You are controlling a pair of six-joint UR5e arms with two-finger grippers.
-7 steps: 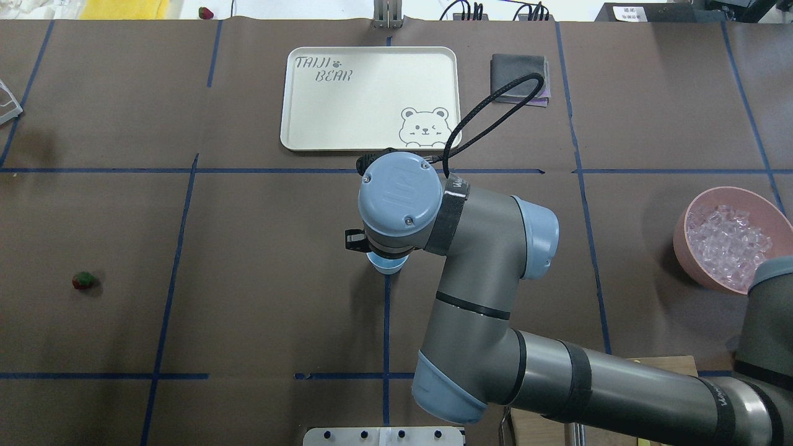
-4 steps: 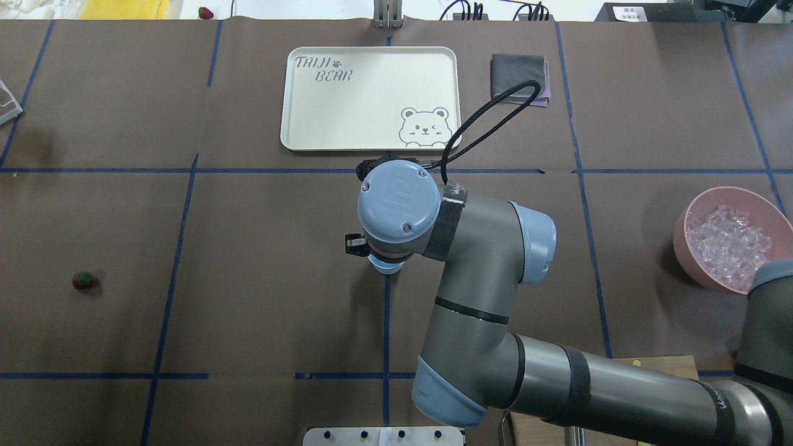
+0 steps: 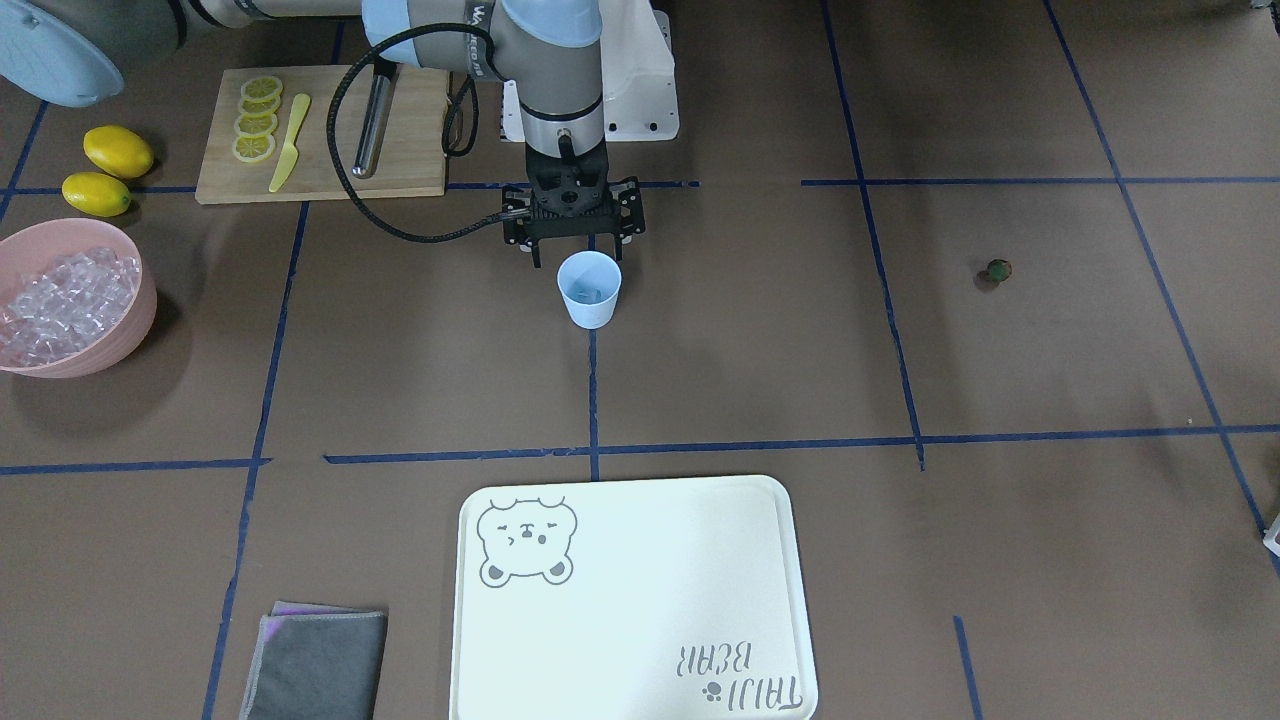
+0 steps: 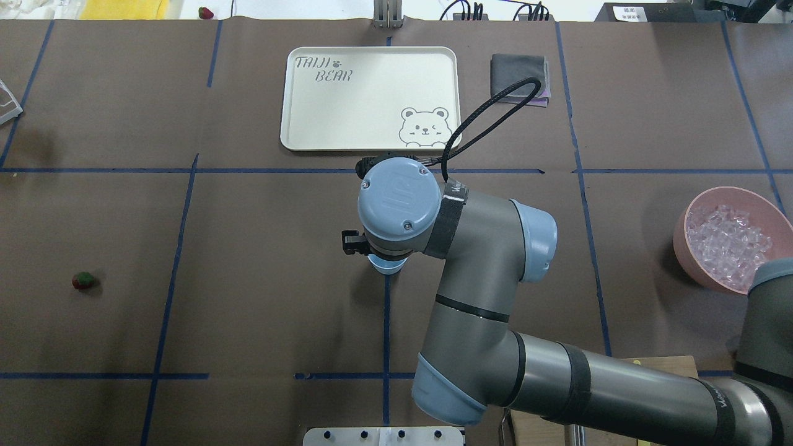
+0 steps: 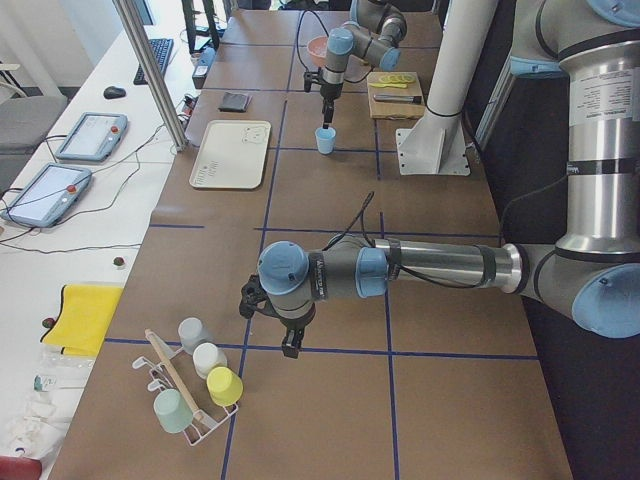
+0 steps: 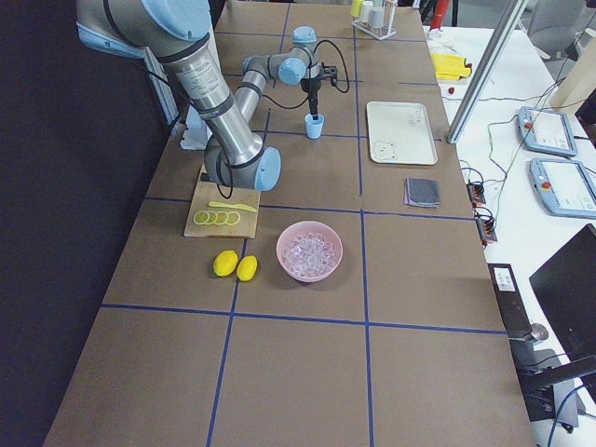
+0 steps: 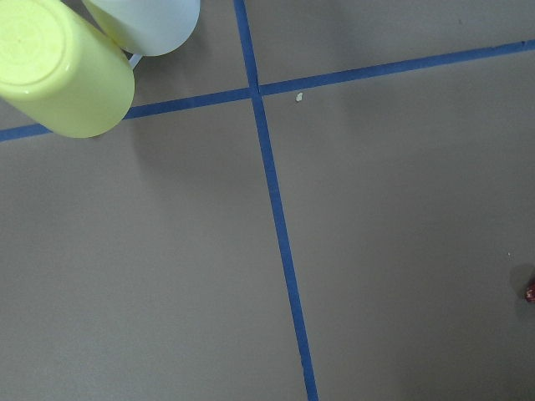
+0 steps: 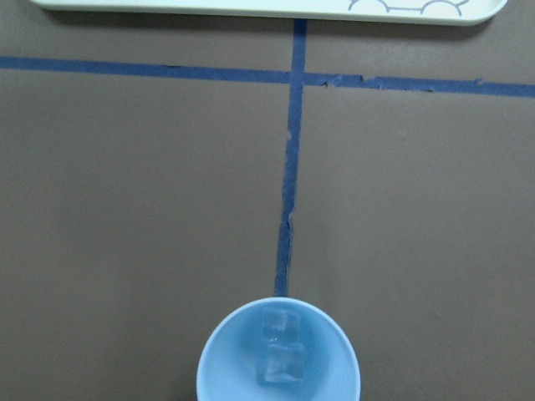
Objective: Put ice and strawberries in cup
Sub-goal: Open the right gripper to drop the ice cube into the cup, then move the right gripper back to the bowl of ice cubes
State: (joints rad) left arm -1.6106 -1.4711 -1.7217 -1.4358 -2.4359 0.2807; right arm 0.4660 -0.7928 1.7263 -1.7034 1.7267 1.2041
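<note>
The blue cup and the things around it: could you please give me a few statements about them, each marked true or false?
1. The cup holds ice. True.
2. The strawberry is in the cup. False: it lies on the table, well away from the cup.
3. The pink bowl holds lemon slices. False: it holds ice, and the lemon slices lie on the wooden board.
4. The right gripper hangs above the cup. True.
5. The cup stands on the tray. False: it stands on the table, apart from the tray.
</note>
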